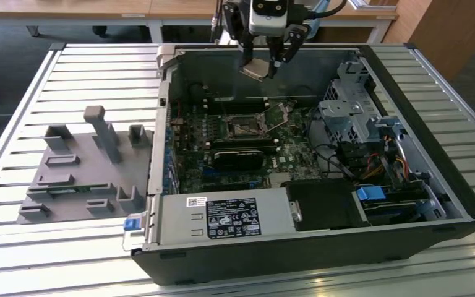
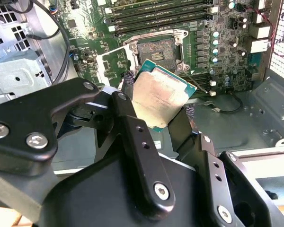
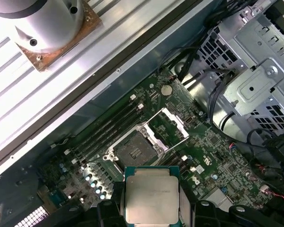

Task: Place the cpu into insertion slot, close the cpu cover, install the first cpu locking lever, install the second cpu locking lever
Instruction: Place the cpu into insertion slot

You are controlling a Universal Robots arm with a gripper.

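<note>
1. gripper [image 1: 261, 64] clamped on the cpu [image 1: 255, 70], one finger on each of two opposite edges, so the flat faces stay free; best seen in the second wrist view, cpu [image 2: 160, 99] between the black fingers [image 2: 128, 101]
2. cpu held tilted, not flat, silvery lid facing the cameras in both wrist views, green rim showing around it [image 3: 150, 196]
3. cpu is up in the air above the open computer case [image 1: 435, 185], well clear of the insertion slot [image 1: 243, 128], not yet over it; in the exterior view it hangs on the far side of the slot, near the case's back wall
4. insertion slot is bare, dark square with a metal rim [image 3: 138, 152], nothing seated in it
5. the cpu cover [image 3: 176, 121] is swung up and open just beside the slot, hinged at one slot edge, which leaves the slot free to take the chip
6. memory slots [image 3: 109, 130] run along a side of the insertion slot next to the cover's side
7. locking levers: cannot tell their position for sure
8. judgement: first step in hand, chip carried, nothing placed, cover and both levers not done
</note>
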